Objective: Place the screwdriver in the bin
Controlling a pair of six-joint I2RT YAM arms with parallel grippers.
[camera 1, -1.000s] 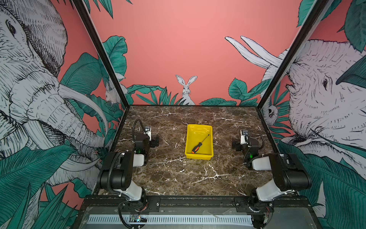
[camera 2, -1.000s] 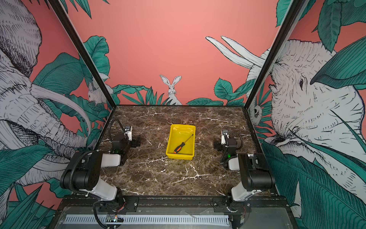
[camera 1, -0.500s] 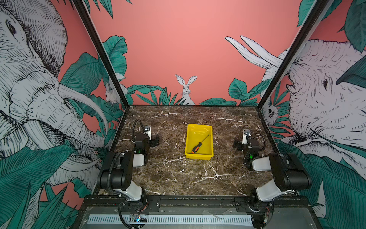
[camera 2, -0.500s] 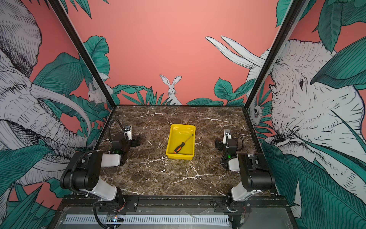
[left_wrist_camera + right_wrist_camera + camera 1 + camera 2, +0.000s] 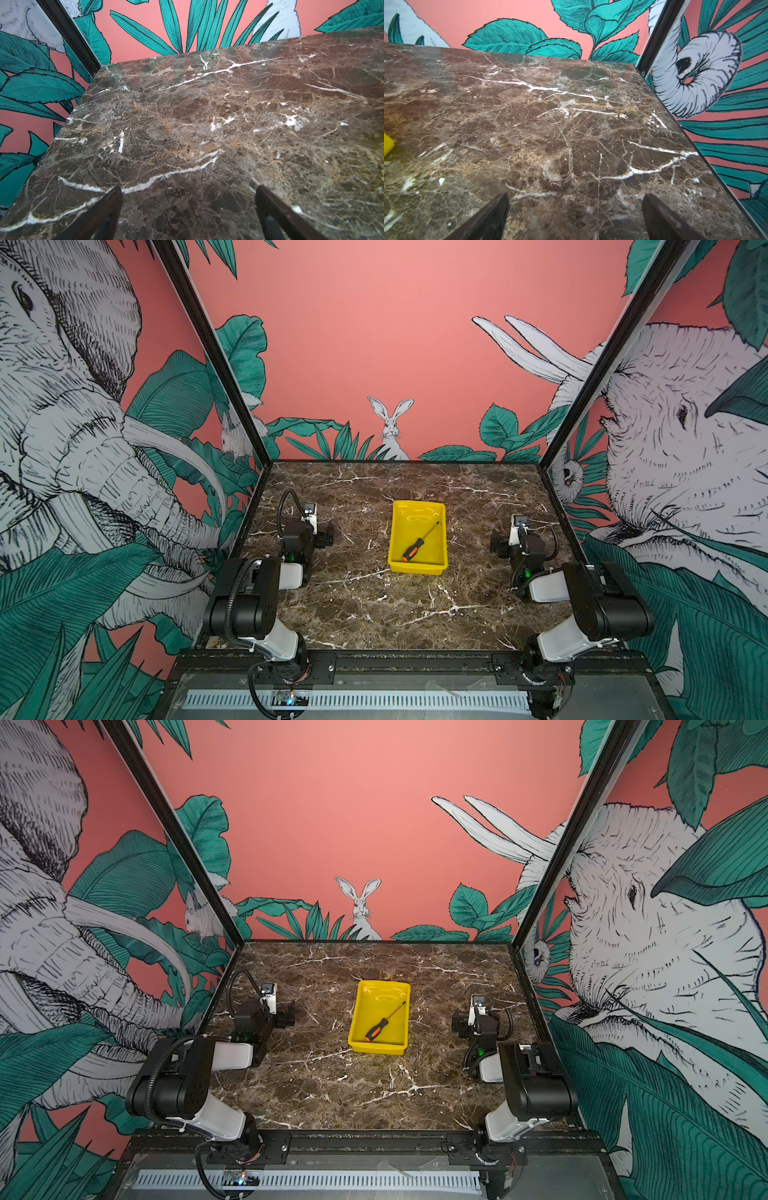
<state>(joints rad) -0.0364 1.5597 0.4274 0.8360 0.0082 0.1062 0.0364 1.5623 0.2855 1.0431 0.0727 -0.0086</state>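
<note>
The screwdriver (image 5: 417, 549), with a black and orange handle and a thin dark shaft, lies slantwise inside the yellow bin (image 5: 418, 505) at the table's middle; both top views show the screwdriver (image 5: 377, 1028) and the bin (image 5: 384, 986). My left gripper (image 5: 188, 190) is open and empty over bare marble, left of the bin and well apart from it (image 5: 322, 533). Right of the bin, my right gripper (image 5: 575, 197) also stands open with nothing between its fingers (image 5: 500, 543). A corner of the bin (image 5: 387, 144) shows at the edge of the right wrist view.
The brown marble table (image 5: 374, 605) is closed in by printed walls at the back and both sides, with black corner posts (image 5: 552, 448). Both arms rest folded low near the front corners, close to the side walls.
My right gripper has drawn slightly to the right, away from the bin. The left arm, the bin and the screwdriver have not moved.
</note>
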